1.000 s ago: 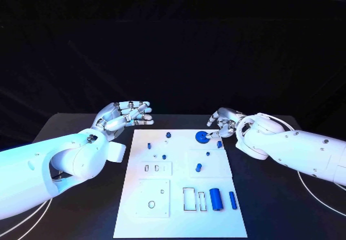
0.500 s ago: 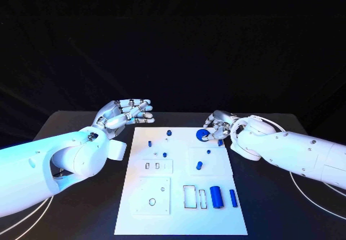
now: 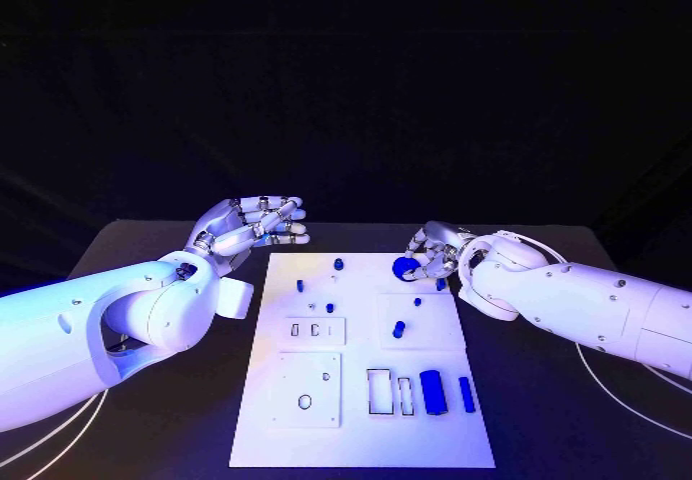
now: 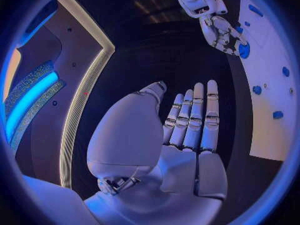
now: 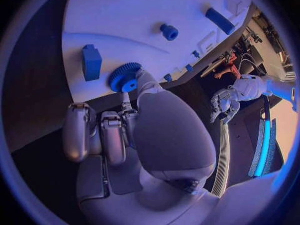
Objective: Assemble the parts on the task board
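Blue gear point(image 3: 405, 268), at the far right corner of the task board point(image 3: 361, 440), now sits pinched in the right hand point(image 3: 438, 254), which has crept inward over the past second, suggesting a pick-up is underway, while the left hand point(image 3: 248, 226) hovers empty, fingers loosely apart, beside that board.

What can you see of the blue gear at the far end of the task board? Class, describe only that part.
The blue gear is a small round wheel with fine teeth round its rim and a raised hub, plastic by its look. It sits near the far right corner of the white task board. The right hand touches it, fingertips at its rim. Whether it is seated or slightly lifted cannot be told.
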Robot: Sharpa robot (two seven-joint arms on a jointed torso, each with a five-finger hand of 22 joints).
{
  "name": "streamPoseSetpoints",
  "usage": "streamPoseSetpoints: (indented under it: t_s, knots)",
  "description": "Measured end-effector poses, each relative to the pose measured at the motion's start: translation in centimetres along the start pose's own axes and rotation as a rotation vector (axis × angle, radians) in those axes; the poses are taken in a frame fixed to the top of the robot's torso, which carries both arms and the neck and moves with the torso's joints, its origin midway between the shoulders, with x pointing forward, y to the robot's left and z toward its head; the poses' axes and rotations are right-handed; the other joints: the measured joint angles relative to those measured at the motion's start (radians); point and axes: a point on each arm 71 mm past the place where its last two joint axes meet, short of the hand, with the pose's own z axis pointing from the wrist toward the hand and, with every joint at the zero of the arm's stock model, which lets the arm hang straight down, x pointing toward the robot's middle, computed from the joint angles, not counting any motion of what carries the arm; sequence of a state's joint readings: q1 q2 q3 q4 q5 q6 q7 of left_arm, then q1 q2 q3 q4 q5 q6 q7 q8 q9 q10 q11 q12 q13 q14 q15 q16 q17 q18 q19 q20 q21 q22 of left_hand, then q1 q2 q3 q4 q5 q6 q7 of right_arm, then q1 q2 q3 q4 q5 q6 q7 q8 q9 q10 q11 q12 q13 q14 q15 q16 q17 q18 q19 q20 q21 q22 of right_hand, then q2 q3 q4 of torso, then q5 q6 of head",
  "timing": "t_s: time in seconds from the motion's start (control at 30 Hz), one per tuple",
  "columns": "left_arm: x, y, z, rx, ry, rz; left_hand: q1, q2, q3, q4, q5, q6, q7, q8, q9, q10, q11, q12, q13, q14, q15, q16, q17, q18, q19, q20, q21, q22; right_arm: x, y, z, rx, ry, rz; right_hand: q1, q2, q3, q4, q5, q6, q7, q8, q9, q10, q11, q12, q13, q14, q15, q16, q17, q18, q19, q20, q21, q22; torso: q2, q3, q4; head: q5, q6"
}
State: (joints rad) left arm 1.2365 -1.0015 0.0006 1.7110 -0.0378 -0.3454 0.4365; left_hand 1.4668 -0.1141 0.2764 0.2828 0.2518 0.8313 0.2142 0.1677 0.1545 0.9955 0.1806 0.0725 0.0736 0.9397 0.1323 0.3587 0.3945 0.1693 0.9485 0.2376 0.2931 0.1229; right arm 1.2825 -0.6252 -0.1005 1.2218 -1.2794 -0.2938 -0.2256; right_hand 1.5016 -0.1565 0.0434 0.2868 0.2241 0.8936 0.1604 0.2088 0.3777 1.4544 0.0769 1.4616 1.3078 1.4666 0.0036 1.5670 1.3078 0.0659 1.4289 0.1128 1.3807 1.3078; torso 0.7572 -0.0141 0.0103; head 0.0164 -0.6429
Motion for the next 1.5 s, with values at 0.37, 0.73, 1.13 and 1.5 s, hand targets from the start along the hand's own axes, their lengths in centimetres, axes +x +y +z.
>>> streamPoseSetpoints:
  t_s: [0.37,0.73,1.13,1.5]
  knots:
    - [0.0,0.0,0.0,0.000,0.000,0.000,0.000,0.000,0.000,0.000,0.000,0.000,0.000,0.000,0.000,0.000,0.000,0.000,0.000,0.000,0.000,0.000,0.000,0.000,0.000,0.000,0.000,0.000,-0.1,-0.1,0.1,0.003,-0.003,-0.004,0.020,0.020,0.051,-0.002,0.000,0.011,-0.002,0.000,-0.002,0.000,0.000,0.004,0.000,0.000,0.000,0.000,0.000,0.000,0.001,-0.001,0.011,0.000,0.000,0.0006,-0.0001,0.000,-0.001]
    - [0.0,0.0,0.0,-0.001,0.000,0.000,0.000,0.000,0.000,0.000,0.000,0.000,0.000,0.000,0.000,0.000,0.000,0.000,0.000,0.000,0.000,0.000,0.000,0.000,0.000,0.000,0.000,0.000,0.0,0.3,-0.1,-0.021,-0.003,-0.014,0.060,0.014,0.295,-0.025,-0.003,0.044,-0.008,-0.001,-0.023,0.013,-0.013,0.013,0.000,0.000,-0.008,0.000,0.000,0.000,0.014,-0.014,0.022,0.000,0.000,0.0011,-0.0010,0.002,-0.003]
    - [0.0,0.0,0.0,-0.001,0.000,0.000,0.000,0.000,0.000,0.000,0.000,0.000,0.000,0.000,0.000,0.000,0.000,0.000,0.000,0.000,0.000,0.000,0.000,0.000,0.000,0.000,0.000,0.000,0.5,2.8,-1.1,-0.121,-0.050,-0.050,0.009,-0.023,0.396,-0.060,-0.021,0.044,-0.008,-0.001,-0.023,0.011,-0.018,0.016,0.000,0.000,-0.015,0.000,0.000,-0.013,0.022,-0.022,0.034,0.000,0.000,0.0011,-0.0005,0.003,0.001]
    - [0.3,0.1,0.1,-0.002,0.008,-0.004,0.004,-0.004,0.003,-0.003,0.000,0.000,0.000,0.000,0.001,0.000,0.000,0.000,0.000,-0.005,0.006,0.005,0.004,0.000,-0.004,-0.004,0.000,0.001,1.5,9.4,-2.0,-0.304,-0.132,-0.097,-0.025,-0.033,0.410,-0.065,-0.024,0.044,-0.008,-0.001,-0.023,0.011,-0.018,0.016,0.000,0.000,-0.015,0.000,0.000,-0.013,0.029,-0.022,0.045,0.000,0.000,0.0010,0.0008,0.007,0.005]
